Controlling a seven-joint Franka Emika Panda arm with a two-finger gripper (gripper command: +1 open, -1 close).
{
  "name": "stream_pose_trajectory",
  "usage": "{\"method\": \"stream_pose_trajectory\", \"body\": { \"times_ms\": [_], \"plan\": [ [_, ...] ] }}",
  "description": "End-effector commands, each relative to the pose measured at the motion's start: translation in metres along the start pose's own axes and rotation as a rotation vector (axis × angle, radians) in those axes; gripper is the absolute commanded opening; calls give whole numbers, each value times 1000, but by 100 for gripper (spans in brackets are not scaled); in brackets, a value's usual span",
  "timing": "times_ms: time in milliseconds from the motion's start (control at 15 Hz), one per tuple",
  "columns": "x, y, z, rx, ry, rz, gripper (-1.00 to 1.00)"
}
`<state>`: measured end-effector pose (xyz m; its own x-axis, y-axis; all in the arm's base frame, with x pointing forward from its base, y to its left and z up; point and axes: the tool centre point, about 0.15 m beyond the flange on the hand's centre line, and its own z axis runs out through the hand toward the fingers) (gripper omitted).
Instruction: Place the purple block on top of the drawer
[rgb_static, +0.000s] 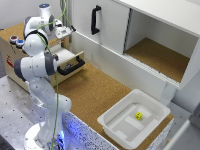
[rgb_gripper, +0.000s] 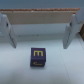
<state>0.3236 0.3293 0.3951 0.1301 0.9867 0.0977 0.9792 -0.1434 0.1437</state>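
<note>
Arm is folding up and over, wrist reaching w/ gripper hanging above the drawer, which is sitting pulled out. Wrist view: gripper jaws are standing spread wide, nothing between them. Purple block is lying on a pale surface just below the fingers, not touching.

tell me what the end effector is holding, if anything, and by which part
Nothing is held. The end effector is open, and the block sits apart from both fingers.
</note>
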Motion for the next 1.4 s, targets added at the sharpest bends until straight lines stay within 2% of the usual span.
{"method": "stream_pose_trajectory", "body": {
  "times_ms": [0,200,600,867,933,1133,1333],
  "plan": [
    [10,-1,51,2,87,-29,100],
    [21,7,63,-1,84,-6,100],
    [25,10,88,-5,23,21,100],
    [28,6,94,5,8,27,100],
    [27,6,95,-1,4,26,-100],
    [21,7,99,-22,-26,24,-100],
    [17,9,92,-25,-23,42,-100]
  ]
}}
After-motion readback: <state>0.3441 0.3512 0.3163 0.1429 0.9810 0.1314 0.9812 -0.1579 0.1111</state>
